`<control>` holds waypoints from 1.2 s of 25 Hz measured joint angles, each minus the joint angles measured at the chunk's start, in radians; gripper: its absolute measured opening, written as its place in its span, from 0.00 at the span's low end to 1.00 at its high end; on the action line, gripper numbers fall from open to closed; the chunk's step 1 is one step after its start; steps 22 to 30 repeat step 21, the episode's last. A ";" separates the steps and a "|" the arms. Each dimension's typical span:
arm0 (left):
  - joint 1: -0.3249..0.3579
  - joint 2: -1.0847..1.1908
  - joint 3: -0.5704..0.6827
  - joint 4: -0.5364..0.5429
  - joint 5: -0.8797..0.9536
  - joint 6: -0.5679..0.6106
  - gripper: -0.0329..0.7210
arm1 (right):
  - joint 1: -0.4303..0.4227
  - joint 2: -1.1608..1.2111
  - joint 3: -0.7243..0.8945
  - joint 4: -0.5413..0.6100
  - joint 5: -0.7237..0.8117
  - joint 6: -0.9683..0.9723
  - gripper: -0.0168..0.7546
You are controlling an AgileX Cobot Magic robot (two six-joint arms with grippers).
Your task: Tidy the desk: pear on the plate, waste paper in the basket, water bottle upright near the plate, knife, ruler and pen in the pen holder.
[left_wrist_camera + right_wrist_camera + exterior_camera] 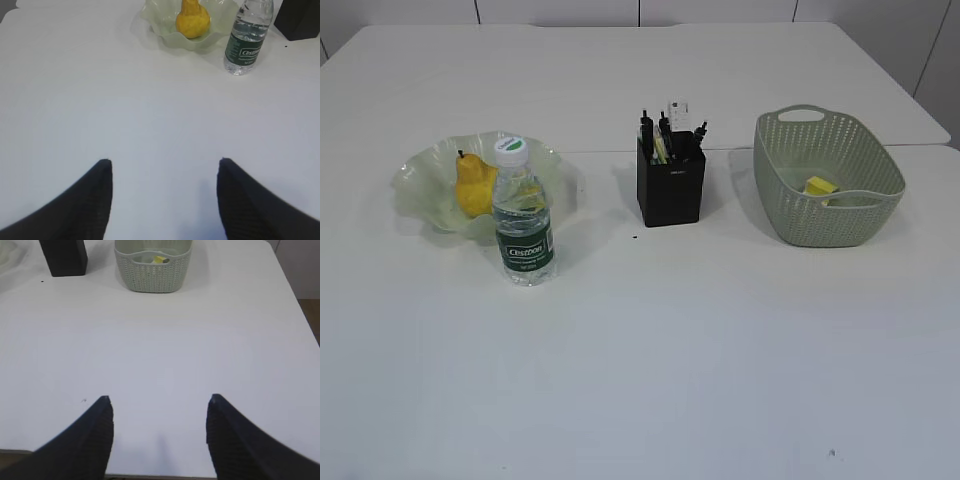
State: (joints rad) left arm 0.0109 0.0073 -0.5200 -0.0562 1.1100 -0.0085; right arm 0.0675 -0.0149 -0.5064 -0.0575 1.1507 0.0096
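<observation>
The yellow pear (473,186) (192,21) lies in the pale green ruffled plate (420,185) (165,35) at the left. Just in front of the plate stands the water bottle (524,215) (247,37), upright with its white cap on. In the middle the black pen holder (671,185) (64,257) holds pens and the clear ruler (679,110); the knife I cannot pick out among them. The green basket (828,180) (153,267) at the right has yellow waste paper (820,187) (159,259) inside. My left gripper (163,162) and right gripper (159,399) both hang open and empty over the bare desk (720,340), well short of the objects.
The desk's right edge (295,315) shows in the right wrist view, with floor beyond it. Its near edge runs right under the right gripper. A seam crosses the tabletop behind the objects.
</observation>
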 joint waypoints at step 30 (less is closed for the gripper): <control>0.000 0.000 0.000 0.038 0.000 0.000 0.65 | -0.016 0.000 0.000 0.000 0.000 0.006 0.60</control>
